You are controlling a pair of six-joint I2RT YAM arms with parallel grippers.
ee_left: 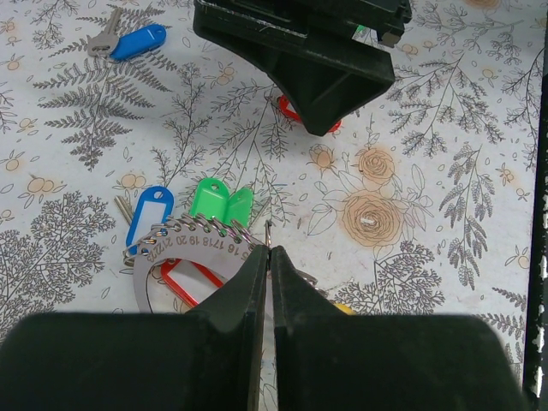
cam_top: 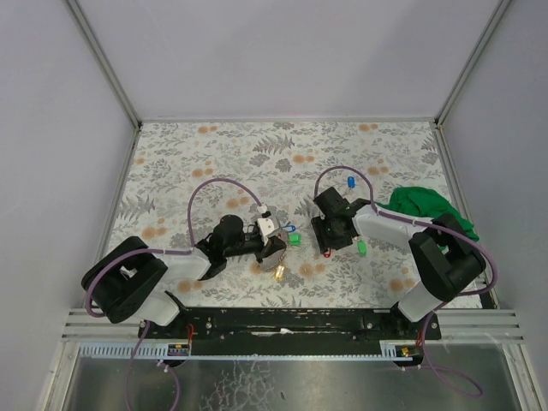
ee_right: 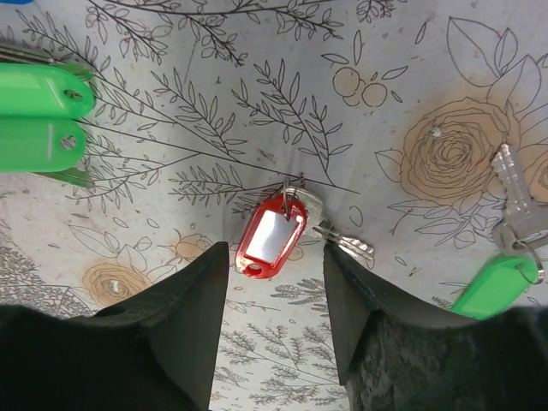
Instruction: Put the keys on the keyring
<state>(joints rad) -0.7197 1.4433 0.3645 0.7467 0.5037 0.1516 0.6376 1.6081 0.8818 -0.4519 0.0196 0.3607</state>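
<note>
My left gripper (ee_left: pixel 269 250) is shut on a thin wire of the keyring (ee_left: pixel 199 228), a silvery ring with a numbered metal plate. It carries blue (ee_left: pixel 151 214), green (ee_left: pixel 221 201) and red (ee_left: pixel 192 279) tags and lies mid-table (cam_top: pixel 278 244). My right gripper (ee_right: pixel 276 267) is open, its fingers on either side of a red-tagged key (ee_right: pixel 272 236) that lies flat on the table and free of both fingers. In the top view that gripper (cam_top: pixel 329 245) hovers low over the red key (cam_top: pixel 328 254). A green-tagged key (ee_right: pixel 498 281) lies to its right (cam_top: pixel 362 248). A blue-tagged key (ee_left: pixel 130 41) lies farther back (cam_top: pixel 350 181).
A crumpled green cloth (cam_top: pixel 428 205) lies at the table's right side beside the right arm. A small brass-coloured piece (cam_top: pixel 280 272) sits just in front of the keyring. Grey walls and a metal frame bound the floral tabletop (cam_top: pixel 214 163).
</note>
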